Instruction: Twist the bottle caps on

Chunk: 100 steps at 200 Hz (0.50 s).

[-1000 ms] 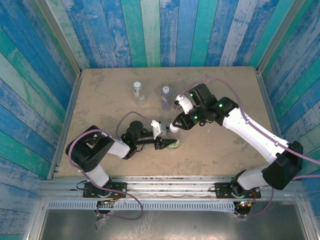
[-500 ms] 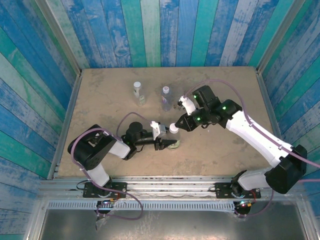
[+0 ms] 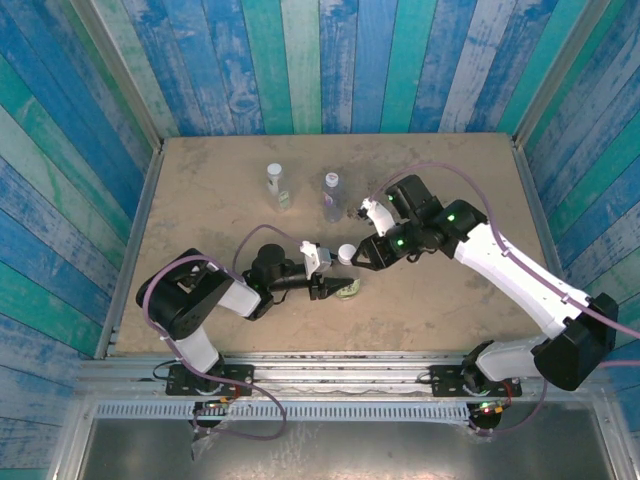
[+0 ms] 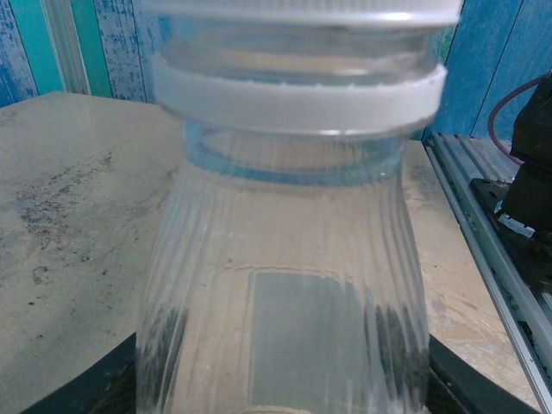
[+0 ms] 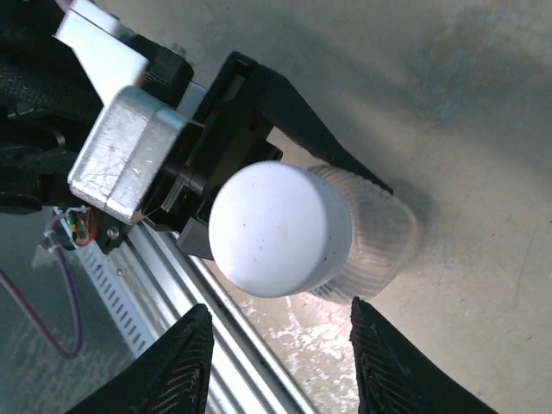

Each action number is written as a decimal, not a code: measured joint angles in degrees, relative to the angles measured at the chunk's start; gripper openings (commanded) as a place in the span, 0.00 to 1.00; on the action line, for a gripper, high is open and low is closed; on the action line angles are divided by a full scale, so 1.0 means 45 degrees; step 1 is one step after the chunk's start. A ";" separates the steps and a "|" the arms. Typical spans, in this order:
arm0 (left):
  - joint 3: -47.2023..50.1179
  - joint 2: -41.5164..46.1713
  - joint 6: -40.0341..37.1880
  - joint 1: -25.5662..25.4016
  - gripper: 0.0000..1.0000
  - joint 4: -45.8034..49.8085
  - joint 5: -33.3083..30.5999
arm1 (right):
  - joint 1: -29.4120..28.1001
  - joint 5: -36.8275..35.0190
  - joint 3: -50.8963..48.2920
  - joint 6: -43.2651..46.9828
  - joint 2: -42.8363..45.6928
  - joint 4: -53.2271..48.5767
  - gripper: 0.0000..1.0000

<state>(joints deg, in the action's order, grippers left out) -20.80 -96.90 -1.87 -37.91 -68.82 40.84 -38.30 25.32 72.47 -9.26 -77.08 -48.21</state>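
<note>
The clear ribbed plastic bottle with the green-yellow label (image 3: 352,291) is clamped upright in the left gripper (image 3: 338,289), whose jaws are clenched on the body below the neck. It stands at the near middle of the sandy-brown tabletop (image 3: 200,200). The hold is judged to serve as an anchor, so that the bottle is kept from turning while its closure is twisted from above.

The round white plastic screw cap (image 5: 280,228) is seated on the neck of this bottle. In the left wrist view its lower edge is seen just above the white neck ring. Whether the thread is fully run down cannot be told.

The right gripper (image 5: 280,306) is released. Its two black ribbed fingers (image 5: 172,371) stand apart on either side of the cap and beside it, with no contact. In the top view it is placed just to the right of the cap.

Two further small clear bottles (image 3: 276,182) (image 3: 331,193) are set upright at the far middle of the table, well apart from the work. Whether their caps are tightened cannot be confirmed.

Compared with one second earlier, the right gripper has been opened and drawn back from over the cap, which is now uncovered in the top view. The left gripper and bottle are unchanged in position.
</note>
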 measured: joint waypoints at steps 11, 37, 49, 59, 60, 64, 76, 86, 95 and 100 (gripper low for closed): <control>-0.0005 0.0000 0.0010 0.0000 0.59 0.0005 0.0000 | 0.0000 -0.0112 0.0262 -0.0005 0.0000 -0.0049 0.51; -0.0005 0.0000 0.0029 0.0000 0.59 0.0005 -0.0005 | 0.0005 -0.0447 0.0763 -0.0039 -0.0078 -0.0039 0.42; -0.0005 0.0000 0.0034 0.0000 0.59 0.0000 -0.0005 | 0.0010 -0.0583 0.0971 -0.0068 -0.0277 -0.0044 0.35; -0.0005 -0.0005 0.0034 0.0000 0.59 0.0005 -0.0005 | 0.0029 -0.0612 0.1117 -0.0068 -0.0510 -0.0034 0.33; -0.0005 0.0000 0.0034 0.0000 0.59 0.0005 -0.0005 | 0.0029 -0.0622 0.1141 -0.0049 -0.0554 -0.0039 0.33; -0.0005 -0.0005 0.0034 0.0000 0.59 0.0000 -0.0005 | 0.0034 -0.0622 0.1185 -0.0068 -0.0646 -0.0034 0.32; -0.0005 -0.0005 0.0034 0.0000 0.59 0.0000 -0.0010 | 0.0063 -0.0597 0.1277 -0.0039 -0.0947 -0.0034 0.29; -0.0005 0.0000 0.0034 0.0000 0.59 0.0000 -0.0010 | 0.0073 -0.0539 0.1297 -0.0034 -0.1180 -0.0034 0.28; -0.0005 0.0000 0.0039 0.0000 0.59 0.0000 -0.0015 | 0.0083 -0.0476 0.1297 -0.0034 -0.1341 -0.0053 0.26; -0.0005 -0.0005 0.0039 0.0000 0.59 0.0005 -0.0015 | 0.0083 -0.0413 0.1297 -0.0029 -0.1409 -0.0053 0.24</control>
<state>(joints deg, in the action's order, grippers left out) -20.82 -96.92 -1.69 -37.91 -68.79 40.77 -37.93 23.46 78.30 -9.39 -83.42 -48.45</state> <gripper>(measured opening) 0.588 0.270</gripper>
